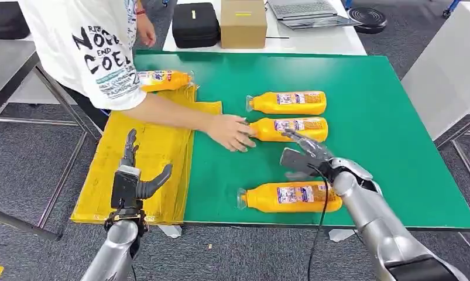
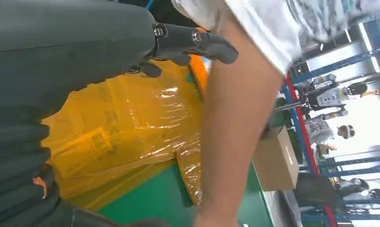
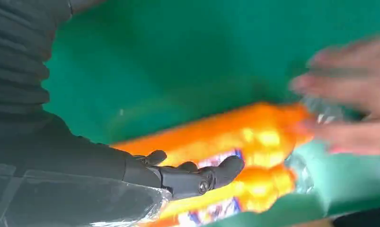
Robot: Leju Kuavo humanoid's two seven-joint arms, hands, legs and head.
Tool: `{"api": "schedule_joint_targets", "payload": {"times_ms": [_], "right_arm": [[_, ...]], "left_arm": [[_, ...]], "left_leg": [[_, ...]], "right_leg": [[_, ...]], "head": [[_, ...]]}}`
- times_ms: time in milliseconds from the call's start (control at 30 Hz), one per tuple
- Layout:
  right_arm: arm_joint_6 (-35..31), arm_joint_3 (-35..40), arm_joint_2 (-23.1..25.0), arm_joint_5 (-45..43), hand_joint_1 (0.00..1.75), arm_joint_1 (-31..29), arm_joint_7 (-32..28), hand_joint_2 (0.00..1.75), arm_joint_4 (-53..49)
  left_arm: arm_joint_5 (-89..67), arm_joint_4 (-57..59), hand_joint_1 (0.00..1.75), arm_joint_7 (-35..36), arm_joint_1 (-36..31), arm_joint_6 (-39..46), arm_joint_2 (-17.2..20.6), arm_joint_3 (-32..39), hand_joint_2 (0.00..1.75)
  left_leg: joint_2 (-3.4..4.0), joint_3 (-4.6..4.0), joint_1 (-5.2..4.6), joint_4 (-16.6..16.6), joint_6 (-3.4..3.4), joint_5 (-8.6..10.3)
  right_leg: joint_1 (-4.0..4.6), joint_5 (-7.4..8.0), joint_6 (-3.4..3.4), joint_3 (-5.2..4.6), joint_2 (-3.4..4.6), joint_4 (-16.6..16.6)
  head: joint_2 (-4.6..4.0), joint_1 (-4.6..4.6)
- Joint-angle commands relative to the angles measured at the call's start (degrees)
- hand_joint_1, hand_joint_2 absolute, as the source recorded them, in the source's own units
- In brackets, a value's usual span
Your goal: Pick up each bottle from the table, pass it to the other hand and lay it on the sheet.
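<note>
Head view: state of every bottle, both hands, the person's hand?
far bottle: lying on the green mat
middle bottle: lying, cap end under the person's hand
near bottle: lying near the table's front edge
bottle on the sheet: lying
left hand: open, over the yellow sheet
right hand: open, empty

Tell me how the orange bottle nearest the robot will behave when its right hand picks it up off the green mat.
The nearest orange bottle lies on its side and looks round, so a nudge would likely roll it. It looks full of orange liquid, so probably fairly heavy. Its glossy label may slip in the open right hand, so a grip around the middle seems safest.
</note>
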Motion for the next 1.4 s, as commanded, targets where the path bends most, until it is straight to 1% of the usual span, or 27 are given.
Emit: {"api": "schedule_joint_targets", "payload": {"times_ms": [33, 67, 100, 133, 167, 200, 233, 367, 400, 500, 533, 567, 600, 667, 833, 900, 933, 1000, 1033, 1100, 1133, 1167, 1233, 1267, 1300, 1333, 1400], "right_arm": [[3.67, 3.59, -4.50, -4.64, 0.00, 5.72, -0.73, 1.75, -14.71], [3.67, 3.59, -4.50, -4.64, 0.00, 5.72, -0.73, 1.75, -14.71], [3.67, 3.59, -4.50, -4.64, 0.00, 5.72, -0.73, 1.75, -14.71], [3.79, 3.34, -4.47, -5.32, 0.00, 5.80, -1.20, 1.75, -14.88], [3.78, 3.54, -4.73, -6.10, 0.00, 6.31, -2.01, 1.75, -16.20], [4.02, 3.78, -5.29, -6.84, 0.00, 7.34, -2.79, 1.75, -18.61], [4.29, 3.84, -5.69, -7.32, 0.00, 8.18, -3.25, 1.75, -20.32], [4.64, 3.54, -8.59, -7.93, 0.00, 14.09, -2.43, 1.75, -30.05], [4.62, 3.47, -9.13, -8.02, 0.00, 14.94, -2.39, 1.75, -31.47], [5.41, 3.48, -9.90, -8.84, 0.00, 15.84, -2.50, 1.75, -33.35], [5.81, 3.62, -10.06, -8.94, 0.00, 15.97, -2.42, 1.75, -33.62], [6.60, 3.86, -10.66, -8.91, 0.00, 17.01, -2.07, 1.75, -34.74], [6.70, 3.78, -10.79, -8.48, 0.00, 18.28, -1.56, 1.75, -35.71], [6.69, 3.63, -10.76, -7.76, 0.00, 19.79, -0.94, 1.75, -36.96], [6.69, 3.60, -10.75, -7.76, 0.00, 19.68, -0.94, 1.75, -36.98], [6.78, 3.55, -10.66, -6.55, 0.00, 20.41, -0.05, 1.75, -37.59], [6.86, 3.57, -10.96, -5.88, 0.00, 21.30, 0.53, 1.75, -38.47], [6.70, 3.26, -12.03, -5.33, 0.00, 23.53, 1.58, 1.75, -40.62], [6.56, 3.02, -13.17, -4.97, 0.00, 24.60, 2.48, 1.75, -41.97], [6.16, 1.63, -15.51, -5.00, 0.00, 28.26, 3.87, 1.75, -45.68], [5.98, 0.51, -16.02, -4.52, 0.00, 30.69, 4.90, 1.75, -47.85], [5.77, -0.66, -16.23, -3.73, 0.00, 33.36, 5.88, 1.75, -50.01], [5.61, -1.55, -16.97, -2.90, 0.00, 35.70, 7.08, 1.75, -51.46], [5.46, -2.13, -17.99, -2.85, 0.00, 36.81, 7.46, 1.75, -51.94], [5.38, -2.72, -18.97, -3.03, 0.00, 37.80, 7.53, 1.75, -52.28], [5.23, -3.47, -20.03, -3.28, 0.00, 38.88, 7.62, 1.75, -52.73], [5.19, -4.82, -20.86, -3.64, 0.00, 40.67, 7.73, 1.75, -53.16]], "left_arm": [[-0.82, 2.92, 0.00, 0.58, -1.82, 1.61, 1.68, -1.39, 1.75], [-0.82, 2.92, 0.00, 0.58, -1.82, 1.61, 1.68, -1.39, 1.75], [-0.82, 2.92, 0.00, 0.58, -1.82, 1.61, 1.68, -1.39, 1.75], [-0.77, 3.00, 0.00, 0.60, -1.86, 1.69, 1.58, -1.32, 1.75], [-1.07, 3.20, 0.00, 0.48, -1.92, 2.46, 1.56, -1.21, 1.75], [-1.10, 3.46, 0.00, 0.45, -2.01, 2.77, 1.67, -1.27, 1.75], [-1.00, 3.70, 0.00, 0.47, -2.08, 2.74, 1.72, -1.28, 1.75], [-0.98, 3.59, 0.00, 0.14, -1.46, 3.51, 1.87, -1.05, 1.75], [-1.03, 3.14, 0.00, 0.13, -1.12, 3.55, 1.91, -0.95, 1.75], [-1.22, 2.21, 0.00, 0.23, -0.46, 3.64, 1.96, -0.56, 1.75], [-1.30, 2.09, 0.00, 0.24, -0.42, 3.56, 1.99, -0.51, 1.75], [-1.36, 1.85, 0.00, 0.31, -0.27, 3.45, 2.05, -0.45, 1.75], [-1.40, 1.65, 0.00, 0.45, -0.08, 3.46, 2.10, -0.33, 1.75], [-1.46, 1.37, 0.00, 0.67, 0.16, 3.31, 2.16, -0.12, 1.75], [-1.46, 1.37, 0.00, 0.67, 0.15, 3.31, 2.15, -0.12, 1.75], [-1.44, 1.20, 0.00, 0.99, 0.38, 3.72, 2.00, 0.31, 1.75], [-1.39, 0.87, 0.00, 1.07, 0.62, 3.50, 2.13, 0.37, 1.75], [-1.28, 0.28, 0.00, 1.19, 1.19, 3.13, 2.27, 0.47, 1.75], [-1.21, 0.16, 0.00, 1.36, 1.14, 2.90, 2.27, 0.50, 1.75], [-1.00, 0.26, 0.00, 1.88, 0.93, 2.49, 2.41, 0.52, 1.75], [-0.73, 0.34, 0.00, 2.08, 0.95, 2.24, 2.46, 0.62, 1.75], [-0.45, 0.35, 0.00, 2.20, 1.11, 2.01, 2.55, 0.66, 1.75], [-0.08, 0.37, 0.00, 2.39, 1.42, 1.90, 2.51, 0.86, 1.75], [0.02, 0.38, 0.00, 2.44, 1.71, 1.83, 2.57, 0.91, 1.75], [0.10, 0.49, 0.00, 2.48, 1.88, 1.80, 2.58, 0.97, 1.75], [0.26, 0.77, 0.00, 2.49, 1.96, 1.79, 2.56, 1.05, 1.75], [0.59, 1.58, 0.00, 2.28, 1.97, 1.89, 2.51, 1.18, 1.75]], "left_leg": [[0.00, 0.20, 0.05, -0.04, -0.10, -0.09], [0.05, 0.38, 0.10, -0.02, -0.15, -0.19], [0.06, 0.21, 0.06, -0.04, -0.10, -0.11], [0.07, 0.39, 0.11, 0.02, -0.16, -0.22], [0.06, 0.22, 0.06, -0.03, -0.10, -0.11], [0.02, 0.14, 0.05, -0.04, -0.07, -0.06], [0.02, 0.28, 0.09, 0.01, -0.12, -0.15], [-0.05, 0.18, 0.04, -0.07, -0.07, -0.07], [-0.05, 0.33, 0.11, -0.01, -0.13, -0.18], [-0.04, 0.28, 0.06, -0.03, -0.10, -0.17], [0.03, 0.44, 0.11, 0.01, -0.15, -0.27], [0.07, 0.26, 0.06, -0.03, -0.10, -0.17], [0.09, 0.41, 0.09, 0.00, -0.14, -0.26], [0.01, 0.39, 0.11, 0.00, -0.14, -0.24], [0.11, 0.14, 0.04, -0.05, -0.07, -0.12], [0.13, 0.26, 0.09, -0.02, -0.12, -0.20], [0.16, 0.41, 0.13, 0.06, -0.17, -0.30], [0.01, 0.17, 0.05, -0.08, -0.07, -0.11], [0.03, 0.37, 0.13, -0.02, -0.14, -0.24], [-0.03, 0.37, 0.11, -0.02, -0.12, -0.25], [-0.11, 0.28, 0.09, -0.02, -0.10, -0.20], [-0.13, 0.45, 0.13, 0.00, -0.14, -0.30], [-0.18, 0.21, 0.06, -0.05, -0.07, -0.15], [-0.21, 0.42, 0.11, -0.03, -0.12, -0.27], [-0.14, 0.25, 0.05, -0.05, -0.09, -0.20], [-0.10, 0.39, 0.08, -0.03, -0.13, -0.30], [-0.11, 0.15, 0.02, -0.05, -0.06, -0.22]], "right_leg": [[0.06, -0.10, -0.09, 0.21, -0.04, -0.03], [0.11, -0.18, -0.14, 0.39, -0.01, -0.02], [0.07, -0.09, -0.10, 0.20, 0.01, -0.02], [0.12, -0.20, -0.15, 0.39, 0.01, 0.02], [0.06, -0.10, -0.10, 0.21, 0.00, 0.00], [0.06, -0.07, -0.08, 0.14, -0.03, -0.02], [0.10, -0.15, -0.13, 0.30, -0.04, 0.02], [0.05, -0.10, -0.08, 0.19, -0.10, -0.04], [0.12, -0.19, -0.13, 0.37, -0.11, -0.03], [0.06, -0.18, -0.11, 0.30, -0.08, -0.01], [0.11, -0.26, -0.15, 0.47, -0.03, 0.00], [0.06, -0.15, -0.10, 0.27, 0.03, -0.02], [0.10, -0.23, -0.15, 0.42, 0.03, 0.01], [0.12, -0.22, -0.15, 0.44, -0.05, -0.01], [0.05, -0.08, -0.10, 0.14, 0.06, -0.02], [0.09, -0.13, -0.13, 0.26, 0.06, -0.01], [0.14, -0.22, -0.18, 0.41, 0.07, 0.04], [0.06, -0.09, -0.09, 0.18, -0.04, -0.06], [0.14, -0.21, -0.15, 0.41, -0.04, -0.05], [0.12, -0.24, -0.14, 0.42, -0.10, -0.03], [0.09, -0.22, -0.12, 0.35, -0.17, -0.02], [0.14, -0.33, -0.16, 0.53, -0.20, -0.01], [0.07, -0.19, -0.10, 0.28, -0.20, -0.04], [0.11, -0.32, -0.14, 0.51, -0.25, -0.04], [0.05, -0.22, -0.11, 0.31, -0.16, -0.03], [0.09, -0.29, -0.14, 0.46, -0.13, -0.01], [0.02, -0.17, -0.08, 0.20, -0.14, -0.02]], "head": [[0.00, 0.00], [0.00, 0.00], [0.00, 0.00], [0.00, -0.02], [0.00, -0.02], [0.00, 0.00], [0.00, 0.00], [0.00, 0.00], [0.00, 0.00], [0.00, 0.00], [0.00, 0.00], [0.00, 0.00], [0.00, 0.00], [0.00, 0.00], [0.00, 0.00], [0.00, 0.00], [0.00, -0.02], [0.00, 0.00], [0.00, 0.00], [0.00, 0.00], [0.00, 0.00], [0.00, -0.02], [0.00, 0.00], [0.00, 0.00], [0.00, 0.00], [0.00, 0.00], [0.00, -0.02]]}}
